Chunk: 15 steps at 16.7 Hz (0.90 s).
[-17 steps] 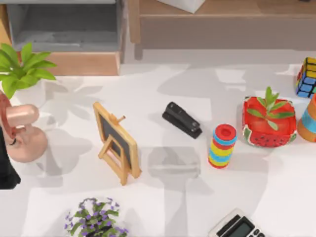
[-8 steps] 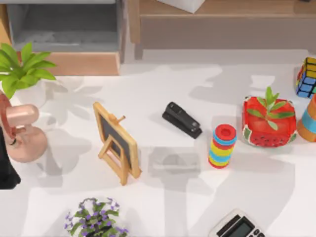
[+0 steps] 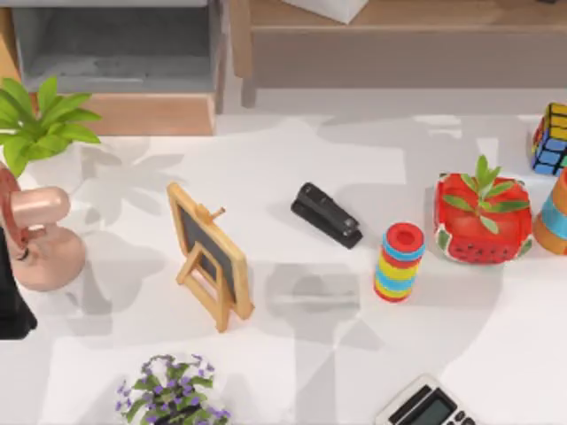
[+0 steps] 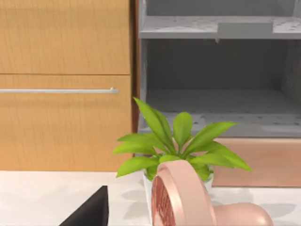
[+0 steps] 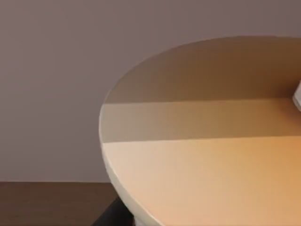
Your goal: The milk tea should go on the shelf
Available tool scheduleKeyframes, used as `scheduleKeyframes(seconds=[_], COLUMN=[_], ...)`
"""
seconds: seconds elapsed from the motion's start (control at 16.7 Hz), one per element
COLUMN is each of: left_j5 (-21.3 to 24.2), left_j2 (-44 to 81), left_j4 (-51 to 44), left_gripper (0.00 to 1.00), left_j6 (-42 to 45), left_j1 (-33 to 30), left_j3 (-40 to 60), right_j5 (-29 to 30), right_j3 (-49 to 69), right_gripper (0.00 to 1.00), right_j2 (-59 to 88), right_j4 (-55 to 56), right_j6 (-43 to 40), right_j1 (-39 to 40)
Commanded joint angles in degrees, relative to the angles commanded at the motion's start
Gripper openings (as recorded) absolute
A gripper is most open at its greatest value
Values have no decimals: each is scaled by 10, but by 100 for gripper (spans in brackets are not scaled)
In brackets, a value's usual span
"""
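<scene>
Looking down from the top view and seeing a white table (image 3: pixel 292 168) crowded with small goods. Finding the left arm (image 3: pixel 9 305) parked as a dark shape at the table's left edge, just beside a pink fan (image 3: pixel 37 239), with a leafy plant (image 3: pixel 40 119) behind the fan. Not being able to tell how either gripper stands, or whether anything is in its hold.

Noting a small chalkboard (image 3: pixel 208 257) left of centre, a black stapler (image 3: pixel 326 215) near the middle, and a stack of coloured rings (image 3: pixel 399 262) to its right. Spotting a watermelon-patterned pot (image 3: pixel 483 232) further right, an orange cup (image 3: pixel 554 217) and a puzzle cube (image 3: pixel 551 137) at the right edge, and purple flowers (image 3: pixel 173 398) and a calculator (image 3: pixel 423 407) along the near edge.

Seeing the wooden shelf (image 3: pixel 416 13) behind the table, with a white object (image 3: pixel 323 7) resting on it, cut off by the top edge; not being able to tell whether that is the milk tea.

Turning to the left wrist view and facing the plant (image 4: pixel 181 141) and fan (image 4: pixel 181 202) close up, with a wooden drawer front (image 4: pixel 66 84) and a grey open cabinet (image 4: pixel 216 70) behind them.

Turning to the right wrist view and seeing a round tan surface (image 5: pixel 202 155) before a plain wall (image 5: pixel 56 70), with a white sliver (image 5: pixel 297 100) at the picture's edge.
</scene>
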Motion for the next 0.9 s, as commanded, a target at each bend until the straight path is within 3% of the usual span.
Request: scheduleKeyframes(seconds=[0.3,0.9], left_j5=[0,0], left_j2=[0,0], left_j4=[0,0], left_gripper=[100,100], left_j6=[0,0], left_j1=[0,0], left_j3=[0,0], right_j5=[-5,-5], right_j3=[8,8], right_gripper=[0,75], right_j2=[4,4], right_j4=[-8,-8], right_j6=[6,6], right_j1=[3,3])
